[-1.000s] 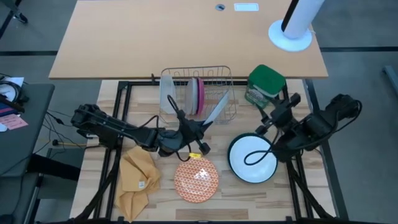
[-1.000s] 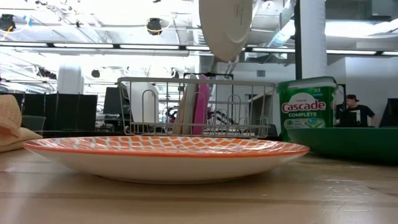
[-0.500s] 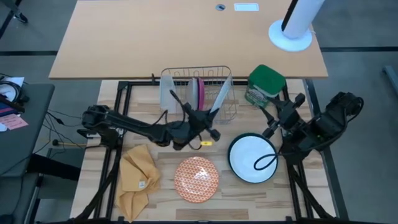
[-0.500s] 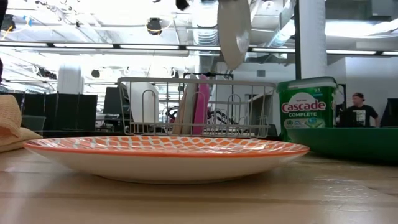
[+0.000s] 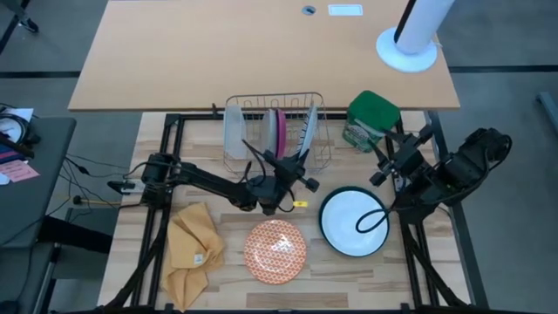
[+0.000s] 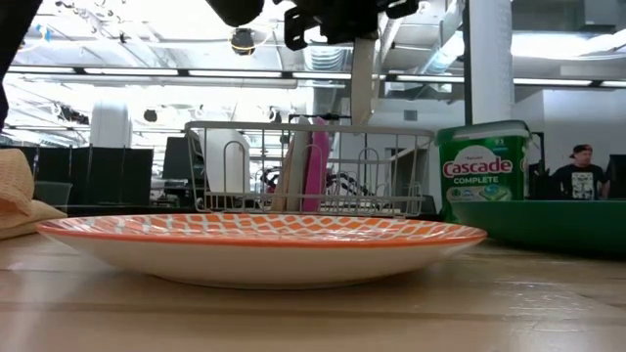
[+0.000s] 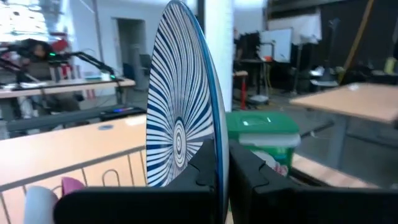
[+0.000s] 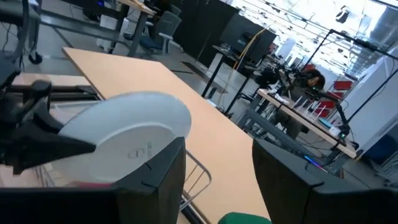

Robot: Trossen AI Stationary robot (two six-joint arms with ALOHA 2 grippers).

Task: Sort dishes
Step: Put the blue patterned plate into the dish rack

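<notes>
1. Plate, striped blue (image 7: pixel 180 134): we find it pinched on edge between the closed left gripper (image 7: pixel 222 163) fingers, upright above the wire rack (image 5: pixel 277 131).
2. Handling: we judge it stiff, glazed, slippery, breakable; rim hold suits.
3. Right gripper (image 5: pixel 410 150): fingers partly open, holding nothing, well beyond.

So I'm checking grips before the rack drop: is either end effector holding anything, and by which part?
The left end effector pinches the round blue-striped plate by its rim, edge-on above the wire dish rack. The right end effector is open, holding nothing.

Left gripper (image 5: pixel 301 166) clamped, arm outstretched; right gripper (image 5: pixel 403 155) seemingly open, raised.
</notes>
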